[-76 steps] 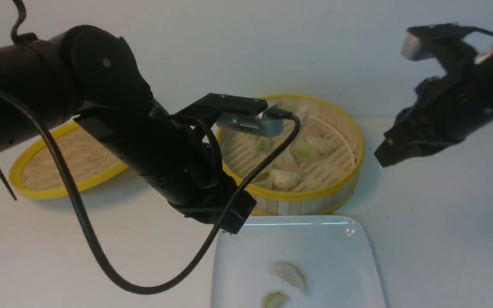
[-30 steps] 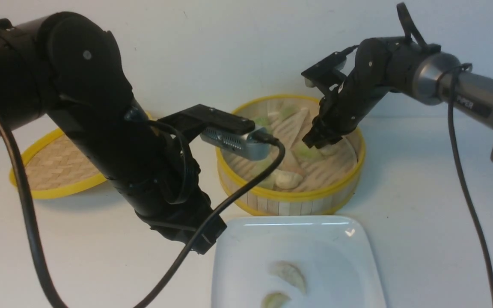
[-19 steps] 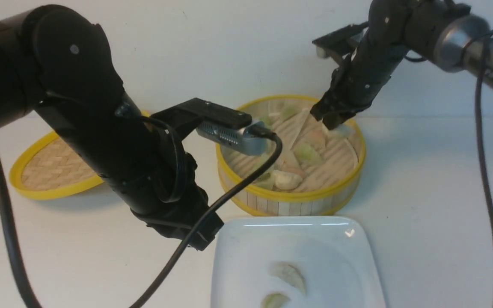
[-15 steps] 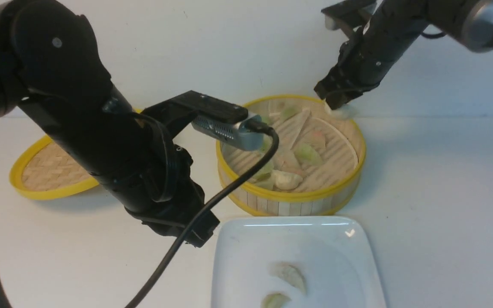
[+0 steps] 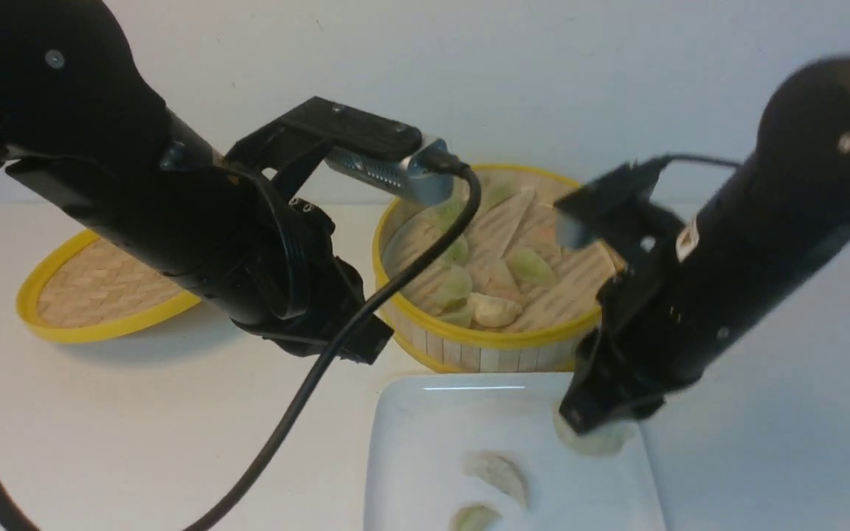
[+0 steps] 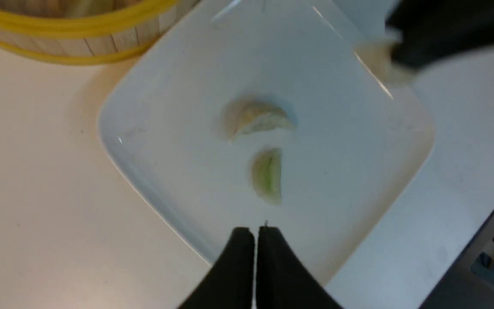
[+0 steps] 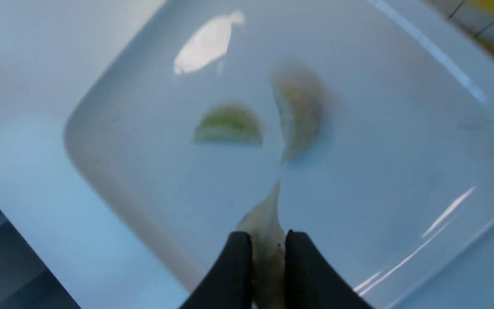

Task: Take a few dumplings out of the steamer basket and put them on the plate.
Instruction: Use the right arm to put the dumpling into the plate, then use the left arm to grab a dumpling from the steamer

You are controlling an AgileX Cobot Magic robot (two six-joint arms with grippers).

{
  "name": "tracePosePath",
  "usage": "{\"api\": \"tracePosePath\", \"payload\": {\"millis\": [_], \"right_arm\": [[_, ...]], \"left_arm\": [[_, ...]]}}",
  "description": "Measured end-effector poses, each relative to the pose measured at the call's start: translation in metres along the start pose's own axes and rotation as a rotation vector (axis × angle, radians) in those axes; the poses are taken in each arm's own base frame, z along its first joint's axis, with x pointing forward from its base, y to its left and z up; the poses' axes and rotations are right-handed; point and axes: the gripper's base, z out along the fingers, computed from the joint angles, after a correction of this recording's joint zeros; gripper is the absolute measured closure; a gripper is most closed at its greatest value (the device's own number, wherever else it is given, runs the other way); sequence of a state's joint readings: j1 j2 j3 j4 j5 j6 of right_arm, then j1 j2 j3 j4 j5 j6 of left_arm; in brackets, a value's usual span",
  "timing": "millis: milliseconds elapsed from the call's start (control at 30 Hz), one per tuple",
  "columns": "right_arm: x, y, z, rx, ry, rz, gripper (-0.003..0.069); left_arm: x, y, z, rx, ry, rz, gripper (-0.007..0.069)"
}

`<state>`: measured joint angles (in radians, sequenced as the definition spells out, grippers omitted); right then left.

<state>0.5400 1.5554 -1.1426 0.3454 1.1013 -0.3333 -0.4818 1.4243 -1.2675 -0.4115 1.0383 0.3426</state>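
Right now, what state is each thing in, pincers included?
left pincer: shut, empty.
plate: carries a whitish dumpling and a green dumpling.
right pincer: shut on the held dumpling.
held dumpling: gripped, over the plate's right rim.
steamer basket: uncovered, several dumplings inside.
lid: off, flat on the table.

no text, label or number can be read anywhere.

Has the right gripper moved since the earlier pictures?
Yes: the right gripper came from over the round bamboo steamer basket nearward to the glossy white square plate.
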Motion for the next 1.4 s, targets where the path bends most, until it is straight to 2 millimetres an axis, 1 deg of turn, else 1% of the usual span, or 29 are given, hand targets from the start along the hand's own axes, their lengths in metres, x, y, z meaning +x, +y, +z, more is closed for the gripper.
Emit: {"api": "tracePosePath", "payload": {"millis": [67, 100, 167, 233, 267, 367, 433, 500, 533, 567, 667, 733, 800, 833, 867, 933, 967, 1033, 1100, 1133, 1200, 1267, 1400], "right_arm": [[0.011, 0.001, 0.019, 0.002, 0.025, 0.016, 0.0584], [0.020, 0.001, 0.032, 0.008, 0.036, 0.034, 0.0584], [0.027, 0.000, 0.044, 0.019, 0.032, 0.054, 0.0584], [0.031, -0.003, 0.054, 0.033, 0.017, 0.072, 0.0584], [0.031, -0.003, 0.055, 0.034, 0.018, 0.073, 0.0584], [0.032, -0.006, 0.063, 0.043, 0.011, 0.083, 0.0566], [0.031, -0.006, 0.065, 0.042, 0.008, 0.089, 0.0527], [0.031, -0.006, 0.065, 0.041, 0.007, 0.091, 0.0495], [0.031, -0.006, 0.065, 0.041, 0.007, 0.092, 0.0441], [0.031, -0.006, 0.065, 0.040, 0.006, 0.093, 0.0405], [0.030, -0.006, 0.065, 0.032, 0.003, 0.117, 0.0308], [0.030, -0.004, 0.065, 0.017, -0.002, 0.151, 0.0268], [0.029, -0.002, 0.063, -0.001, -0.017, 0.183, 0.0258], [0.029, -0.001, 0.061, -0.008, -0.022, 0.192, 0.0258], [0.029, 0.001, 0.057, -0.019, -0.033, 0.202, 0.0262], [0.029, 0.006, 0.045, -0.040, -0.065, 0.210, 0.0279], [0.029, 0.008, 0.040, -0.045, -0.080, 0.209, 0.0288], [0.030, 0.013, 0.025, -0.053, -0.125, 0.201, 0.0311], [0.031, 0.016, 0.015, -0.056, -0.158, 0.191, 0.0321], [0.033, 0.019, 0.003, -0.056, -0.197, 0.181, 0.0332], [0.035, 0.023, -0.008, -0.056, -0.236, 0.171, 0.0337], [0.036, 0.025, -0.016, -0.057, -0.264, 0.163, 0.0340], [0.039, 0.029, -0.028, -0.057, -0.305, 0.151, 0.0341]], "left_arm": [[-0.003, 0.001, 0.000, -0.013, -0.036, 0.000, 0.0631], [-0.006, 0.002, 0.001, -0.021, -0.057, -0.001, 0.0631], [-0.009, 0.004, 0.003, -0.032, -0.083, -0.003, 0.0631], [-0.013, 0.008, 0.010, -0.044, -0.102, -0.010, 0.0631], [-0.013, 0.008, 0.010, -0.043, -0.100, -0.011, 0.0631], [-0.020, 0.017, 0.026, -0.058, -0.112, -0.030, 0.0631], [-0.030, 0.023, 0.040, -0.060, -0.096, -0.045, 0.0631], [-0.037, 0.026, 0.044, -0.063, -0.088, -0.051, 0.0631], [-0.045, 0.031, 0.053, -0.063, -0.055, -0.061, 0.0631], [-0.052, 0.034, 0.060, -0.062, -0.030, -0.068, 0.0631], [-0.065, 0.043, 0.078, -0.070, 0.007, -0.071, 0.0631], [-0.075, 0.053, 0.093, -0.094, 0.018, -0.054, 0.0631], [-0.083, 0.063, 0.109, -0.128, 0.022, -0.034, 0.0630], [-0.087, 0.066, 0.113, -0.143, 0.014, -0.023, 0.0629], [-0.091, 0.071, 0.120, -0.159, 0.009, -0.014, 0.0627], [-0.097, 0.080, 0.137, -0.185, -0.001, 0.001, 0.0610], [-0.098, 0.083, 0.142, -0.190, -0.002, 0.004, 0.0602], [-0.100, 0.091, 0.159, -0.204, 0.005, 0.010, 0.0561], [-0.100, 0.095, 0.169, -0.207, 0.009, 0.009, 0.0530], [-0.098, 0.100, 0.183, -0.206, 0.025, 0.004, 0.0473], [-0.094, 0.104, 0.194, -0.207, 0.042, 0.000, 0.0404], [-0.091, 0.106, 0.202, -0.206, 0.056, -0.003, 0.0335], [-0.090, 0.108, 0.206, -0.209, 0.054, -0.003, 0.0214]]}}
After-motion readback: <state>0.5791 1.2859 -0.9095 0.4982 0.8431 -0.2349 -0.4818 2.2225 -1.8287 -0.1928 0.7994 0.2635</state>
